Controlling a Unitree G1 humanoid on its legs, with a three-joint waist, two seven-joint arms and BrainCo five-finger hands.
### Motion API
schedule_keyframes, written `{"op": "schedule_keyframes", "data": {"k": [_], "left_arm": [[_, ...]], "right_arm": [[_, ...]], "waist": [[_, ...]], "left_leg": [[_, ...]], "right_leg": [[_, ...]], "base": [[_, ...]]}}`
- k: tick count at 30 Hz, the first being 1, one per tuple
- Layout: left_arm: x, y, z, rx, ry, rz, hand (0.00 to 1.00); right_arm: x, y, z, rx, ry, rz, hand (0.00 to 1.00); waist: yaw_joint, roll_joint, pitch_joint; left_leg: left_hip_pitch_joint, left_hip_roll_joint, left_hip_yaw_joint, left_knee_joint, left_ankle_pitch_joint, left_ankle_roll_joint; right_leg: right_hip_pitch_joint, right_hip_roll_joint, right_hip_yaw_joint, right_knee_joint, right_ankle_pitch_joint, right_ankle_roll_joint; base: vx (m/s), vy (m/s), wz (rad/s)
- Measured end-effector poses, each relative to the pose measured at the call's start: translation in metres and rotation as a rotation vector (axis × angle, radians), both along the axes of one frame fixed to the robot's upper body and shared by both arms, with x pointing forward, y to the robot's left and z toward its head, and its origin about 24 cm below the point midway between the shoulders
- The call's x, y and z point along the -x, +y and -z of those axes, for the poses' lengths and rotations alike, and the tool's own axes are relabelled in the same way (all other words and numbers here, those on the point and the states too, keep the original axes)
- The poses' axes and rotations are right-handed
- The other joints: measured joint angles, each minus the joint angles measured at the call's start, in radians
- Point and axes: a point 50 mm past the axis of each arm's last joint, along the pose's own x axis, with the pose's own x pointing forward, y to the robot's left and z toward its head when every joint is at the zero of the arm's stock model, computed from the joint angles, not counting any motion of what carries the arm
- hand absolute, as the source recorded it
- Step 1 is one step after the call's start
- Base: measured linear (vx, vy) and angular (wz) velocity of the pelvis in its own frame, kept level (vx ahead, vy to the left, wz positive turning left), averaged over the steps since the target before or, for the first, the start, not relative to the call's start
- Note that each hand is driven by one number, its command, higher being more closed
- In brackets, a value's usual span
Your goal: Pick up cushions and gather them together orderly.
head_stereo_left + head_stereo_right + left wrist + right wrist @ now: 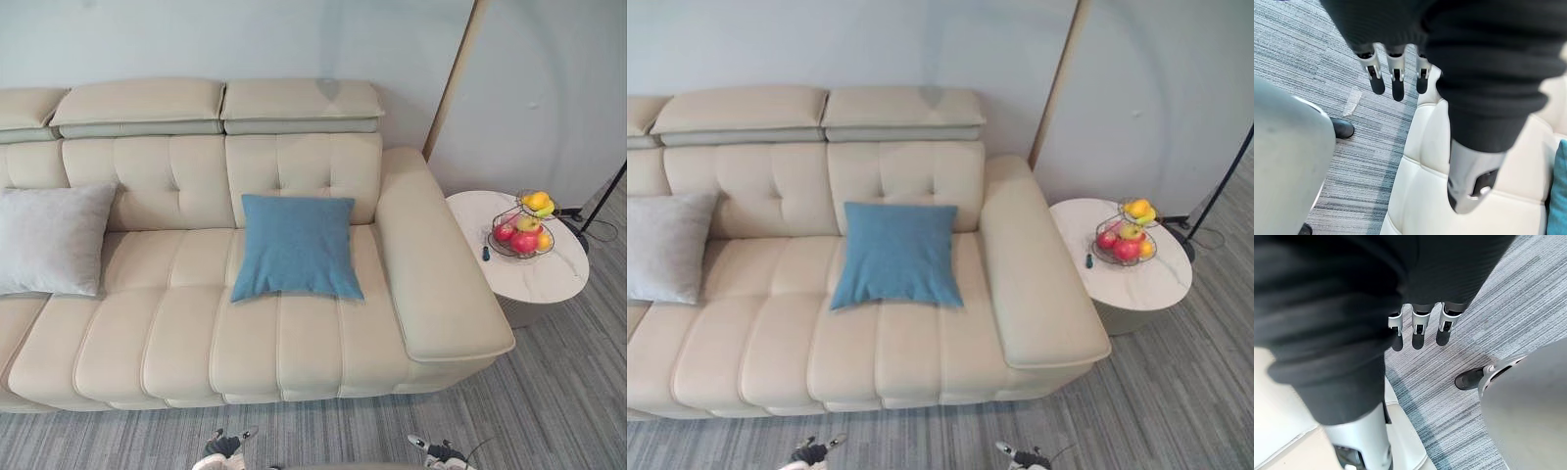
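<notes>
Blue cushion (pixel 297 245) leans propped on the sofa (pixel 196 333) back, grey cushion (pixel 54 238) well apart further left, so ungathered. Left robot hand (pixel 1397 78) and right robot hand (pixel 1419 325) hang spread, empty.

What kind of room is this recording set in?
Most likely a living room: a cream sofa with a blue cushion and a grey cushion, plus a round side table holding a fruit basket.

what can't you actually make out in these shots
The grey cushion: its left side is cut by the frame edge in both eye views.
The sofa: left end past the same edge; anything lying there is unseen.
The small dark item on the side table: too small to identify.
</notes>
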Motion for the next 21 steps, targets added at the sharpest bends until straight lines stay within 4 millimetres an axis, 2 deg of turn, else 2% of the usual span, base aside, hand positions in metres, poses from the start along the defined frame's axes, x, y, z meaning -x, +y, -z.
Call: {"op": "schedule_keyframes", "data": {"k": [3, 5, 7, 8, 10, 11, 12, 13, 14, 15, 16, 17, 18, 19, 20, 21], "left_arm": [[-0.006, 0.001, -0.002, -0.001, -0.019, -0.008, 0.00], [-0.008, -0.002, -0.002, 0.007, -0.025, -0.012, 0.00], [-0.009, 0.000, -0.002, 0.005, -0.026, -0.016, 0.00], [-0.009, 0.000, -0.002, 0.002, -0.026, -0.016, 0.00], [-0.009, 0.002, -0.003, -0.004, -0.027, -0.015, 0.00], [-0.013, 0.001, -0.004, -0.005, -0.036, -0.009, 0.00], [-0.015, 0.001, -0.004, -0.010, -0.043, 0.001, 0.00], [-0.018, 0.001, -0.005, -0.014, -0.051, 0.009, 0.00], [-0.021, -0.001, -0.006, -0.010, -0.052, 0.022, 0.00], [-0.022, -0.004, -0.005, -0.008, -0.053, 0.039, 0.00], [-0.023, -0.003, -0.006, -0.016, -0.054, 0.064, 0.00], [-0.021, -0.002, -0.005, -0.016, -0.047, 0.066, 0.00], [-0.022, -0.003, -0.005, -0.014, -0.044, 0.071, 0.00], [-0.026, -0.011, -0.005, 0.001, -0.047, 0.091, 0.00], [-0.031, -0.014, -0.005, 0.003, -0.046, 0.129, 0.00], [-0.034, -0.017, -0.005, 0.005, -0.049, 0.155, 0.00]], "right_arm": [[-0.007, 0.002, -0.002, -0.004, -0.034, 0.010, 0.00], [-0.014, 0.001, -0.005, 0.006, -0.051, -0.016, 0.00], [-0.017, 0.006, -0.005, 0.000, -0.062, -0.033, 0.00], [-0.019, 0.009, -0.006, -0.005, -0.074, -0.036, 0.00], [-0.023, 0.012, -0.007, -0.007, -0.086, -0.056, 0.00], [-0.030, 0.014, -0.009, -0.007, -0.105, -0.070, 0.00], [-0.037, 0.017, -0.011, -0.012, -0.124, -0.081, 0.00], [-0.045, 0.023, -0.012, -0.022, -0.136, -0.099, 0.00], [-0.044, 0.024, -0.012, -0.025, -0.135, -0.100, 0.00], [-0.043, 0.022, -0.012, -0.020, -0.131, -0.099, 0.00], [-0.040, 0.022, -0.010, -0.020, -0.115, -0.109, 0.00], [-0.039, 0.021, -0.009, -0.017, -0.105, -0.121, 0.00], [-0.039, 0.020, -0.009, -0.007, -0.101, -0.132, 0.00], [-0.038, 0.014, -0.010, 0.011, -0.098, -0.125, 0.00], [-0.034, 0.005, -0.010, 0.028, -0.088, -0.107, 0.00], [-0.033, 0.001, -0.010, 0.033, -0.086, -0.098, 0.00]], "waist": [[0.007, -0.009, 0.024], [0.007, -0.003, 0.021], [0.005, 0.002, 0.019], [0.004, -0.009, 0.022], [-0.001, -0.010, 0.021], [0.000, -0.001, 0.023], [0.002, 0.001, 0.022], [0.001, -0.002, 0.022], [-0.005, -0.005, 0.023], [-0.008, -0.006, 0.022], [-0.009, -0.009, 0.020], [-0.001, -0.005, 0.014], [-0.002, -0.001, 0.009], [-0.015, 0.014, 0.014], [-0.031, 0.036, 0.023], [-0.035, 0.044, 0.025]], "left_leg": [[-0.040, 0.012, 0.014, 0.112, -0.049, -0.006], [-0.056, 0.024, 0.019, 0.134, -0.083, -0.008], [-0.053, 0.036, 0.091, 0.148, -0.112, -0.009], [-0.045, 0.044, 0.141, 0.161, -0.131, -0.019], [-0.033, 0.063, 0.249, 0.192, -0.161, -0.015], [-0.030, 0.088, 0.343, 0.199, -0.166, -0.019], [-0.025, 0.113, 0.413, 0.198, -0.166, -0.020], [-0.009, 0.121, 0.507, 0.197, -0.165, -0.022], [0.014, 0.121, 0.570, 0.199, -0.165, -0.022], [0.032, 0.113, 0.598, 0.206, -0.165, -0.021], [0.049, 0.120, 0.626, 0.239, -0.165, -0.019], [0.058, 0.137, 0.630, 0.252, -0.162, -0.015], [0.073, 0.128, 0.635, 0.246, -0.162, -0.016], [0.105, 0.120, 0.660, 0.218, -0.162, -0.017], [0.122, 0.117, 0.664, 0.201, -0.160, -0.020], [0.133, 0.117, 0.672, 0.198, -0.148, -0.039]], "right_leg": [[-0.046, 0.009, 0.076, 0.040, -0.006, -0.003], [-0.111, 0.026, 0.151, 0.063, -0.006, -0.002], [-0.147, 0.043, 0.218, 0.061, 0.012, -0.012], [-0.162, 0.058, 0.264, 0.055, 0.029, -0.015], [-0.202, 0.095, 0.353, 0.043, 0.076, -0.034], [-0.238, 0.120, 0.321, 0.037, 0.122, -0.076], [-0.261, 0.128, 0.236, 0.039, 0.141, -0.127], [-0.321, 0.101, 0.009, 0.114, 0.084, -0.171], [-0.338, 0.046, -0.202, 0.175, 0.050, -0.190], [-0.333, 0.008, -0.329, 0.208, 0.047, -0.213], [-0.318, -0.009, -0.494, 0.225, 0.056, -0.264], [-0.305, 0.003, -0.618, 0.205, 0.038, -0.323], [-0.301, 0.009, -0.661, 0.201, -0.003, -0.315], [-0.310, 0.029, -0.632, 0.212, -0.020, -0.262], [-0.311, 0.057, -0.608, 0.203, -0.025, -0.255], [-0.314, 0.078, -0.585, 0.194, -0.026, -0.252]], "base": [[-0.09, -0.003, -0.57], [-0.11, -0.001, -1.14], [-0.07, 0.035, -1.25], [-0.06, 0.040, -1.23], [-0.05, 0.039, -1.87], [-0.03, 0.017, -2.25], [0.00, -0.026, -2.44], [0.02, -0.038, -2.41], [0.05, -0.047, -2.29], [0.09, -0.070, -2.13], [0.10, -0.127, -2.19], [0.10, -0.170, -2.15], [0.15, -0.187, -1.88], [0.19, -0.140, -1.30], [0.20, -0.090, -1.06], [0.18, -0.070, -1.01]]}}
